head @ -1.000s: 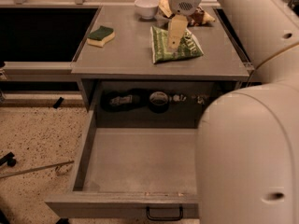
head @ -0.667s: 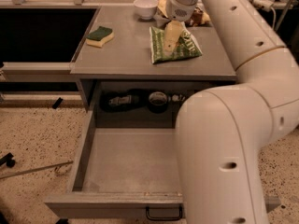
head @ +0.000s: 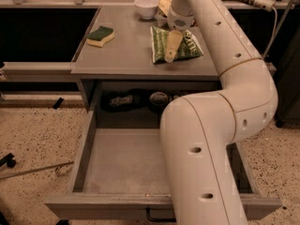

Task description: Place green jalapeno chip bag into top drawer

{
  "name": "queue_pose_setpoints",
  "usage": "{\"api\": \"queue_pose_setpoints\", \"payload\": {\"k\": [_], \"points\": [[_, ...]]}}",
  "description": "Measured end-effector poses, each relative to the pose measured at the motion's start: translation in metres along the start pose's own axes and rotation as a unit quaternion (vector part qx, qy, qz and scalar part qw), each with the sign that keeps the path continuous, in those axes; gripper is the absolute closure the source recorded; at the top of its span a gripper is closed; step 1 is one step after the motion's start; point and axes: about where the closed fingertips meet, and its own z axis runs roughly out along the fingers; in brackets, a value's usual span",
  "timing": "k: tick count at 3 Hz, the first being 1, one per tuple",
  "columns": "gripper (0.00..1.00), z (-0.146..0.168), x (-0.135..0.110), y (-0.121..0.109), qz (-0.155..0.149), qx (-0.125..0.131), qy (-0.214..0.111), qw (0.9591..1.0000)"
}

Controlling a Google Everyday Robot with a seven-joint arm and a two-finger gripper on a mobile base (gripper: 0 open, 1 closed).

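The green jalapeno chip bag (head: 191, 47) lies flat on the grey cabinet top (head: 126, 55), at its right side. My gripper (head: 170, 56) reaches down from the arm (head: 220, 41) and rests on or just above the bag's left half. The top drawer (head: 124, 165) is pulled open below the cabinet top. Its flat bottom is bare, and a small black handle (head: 157, 217) shows at the front edge. My arm's elbow hides the drawer's right part.
A green-and-yellow sponge (head: 100, 35) lies on the left of the cabinet top. A white bowl (head: 146, 6) stands at the back, with a brown-and-yellow snack bag (head: 164, 3) beside it, partly behind the arm. Dark objects (head: 123, 100) sit in the recess behind the drawer.
My arm's elbow has swung from the right toward the middle and now covers more of the drawer. The gripper has dropped lower over the bag's left half. The bag has not moved.
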Motion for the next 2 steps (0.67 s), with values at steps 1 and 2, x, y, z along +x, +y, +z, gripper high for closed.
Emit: {"api": "queue_pose_setpoints", "payload": {"k": [1, 2], "points": [[0.17, 0.0044, -0.0023, -0.0034, -0.001, 0.005, -0.003, 1.0000], [0.41, 0.0083, -0.0039, -0.0053, -0.001, 0.008, -0.005, 1.0000]]}}
